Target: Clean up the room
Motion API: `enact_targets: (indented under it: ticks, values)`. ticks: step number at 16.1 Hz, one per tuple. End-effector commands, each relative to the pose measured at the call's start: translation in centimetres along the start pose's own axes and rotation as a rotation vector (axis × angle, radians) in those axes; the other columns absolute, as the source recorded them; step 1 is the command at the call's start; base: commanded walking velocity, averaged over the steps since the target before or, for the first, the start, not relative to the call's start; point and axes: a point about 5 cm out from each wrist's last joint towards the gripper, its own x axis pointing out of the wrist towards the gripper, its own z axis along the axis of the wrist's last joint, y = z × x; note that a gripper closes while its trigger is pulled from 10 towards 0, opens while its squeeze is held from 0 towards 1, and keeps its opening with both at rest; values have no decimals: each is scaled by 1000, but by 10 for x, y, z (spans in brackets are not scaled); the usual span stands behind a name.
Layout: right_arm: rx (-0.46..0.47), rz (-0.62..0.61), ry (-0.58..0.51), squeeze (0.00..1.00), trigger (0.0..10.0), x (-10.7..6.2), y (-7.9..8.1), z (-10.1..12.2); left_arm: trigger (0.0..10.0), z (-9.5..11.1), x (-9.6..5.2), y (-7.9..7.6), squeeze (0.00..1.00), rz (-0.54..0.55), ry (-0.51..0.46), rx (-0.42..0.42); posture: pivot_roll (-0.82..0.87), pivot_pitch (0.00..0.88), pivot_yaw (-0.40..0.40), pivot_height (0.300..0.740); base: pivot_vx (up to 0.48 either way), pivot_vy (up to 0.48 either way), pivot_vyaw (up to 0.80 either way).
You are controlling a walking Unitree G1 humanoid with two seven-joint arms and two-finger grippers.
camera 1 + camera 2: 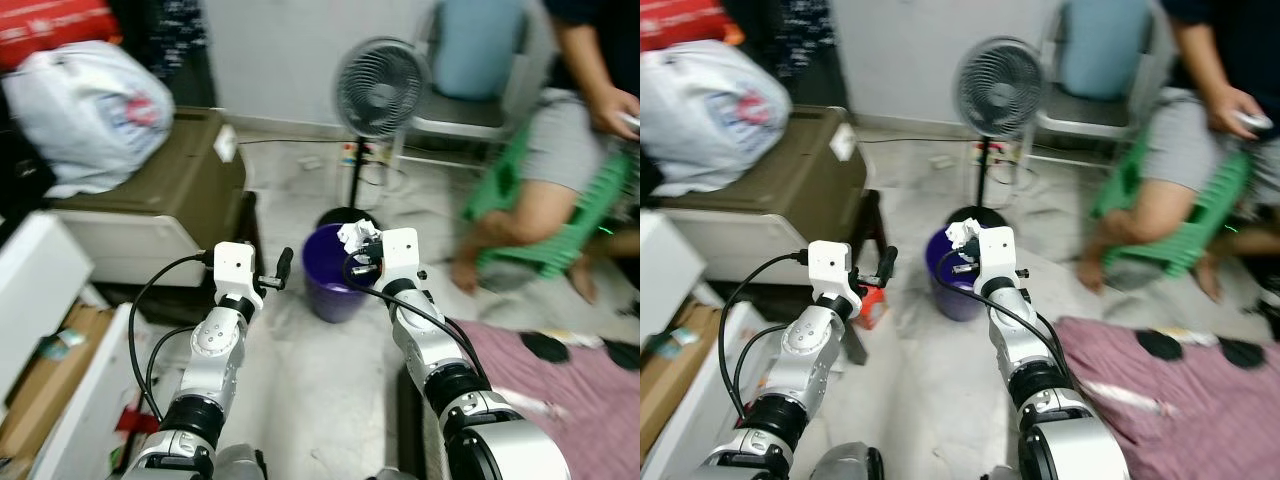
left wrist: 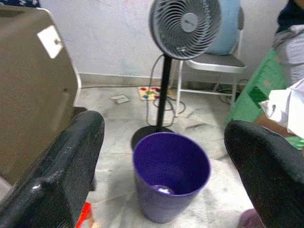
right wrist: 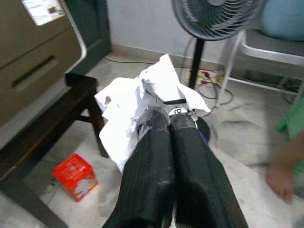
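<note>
While the left gripper [image 2: 164, 156] hangs wide apart beside it, the right gripper [image 3: 166, 118] pinches a crumpled white paper wad [image 3: 137, 102], no clear long axis, bunched upward over the purple bin's [image 1: 318, 290] rim.

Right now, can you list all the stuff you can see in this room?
Bin: one, purple, on the floor by the fan's base.
Crumpled paper: one, white, pinched in the right gripper over the bin.
Fan: one, grey, standing behind the bin.
Bag: one, white, on the brown cabinet.
Cabinet: one, brown, left side.
Small box: one, red, on the floor.
Stool: one, green, under a seated person.
Cloth: one, pinkish, on the floor at right.
Left gripper: open, beside the bin.
Right gripper: shut on the paper.
</note>
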Motion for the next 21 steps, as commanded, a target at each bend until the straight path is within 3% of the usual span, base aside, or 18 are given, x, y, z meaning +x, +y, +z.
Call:
enact_targets:
  ticks: [1,21]
  values:
    - [9,-4,-9,0,10000,3,0,5,10000,1,2,2,0,5,2,-10,79,0,-27,740,0,0,0]
    - [-15,8,-22,0,10000,5,0,8,10000,4,5,-2,0,-28,-10,-15,79,0,-30,740,0,0,80]
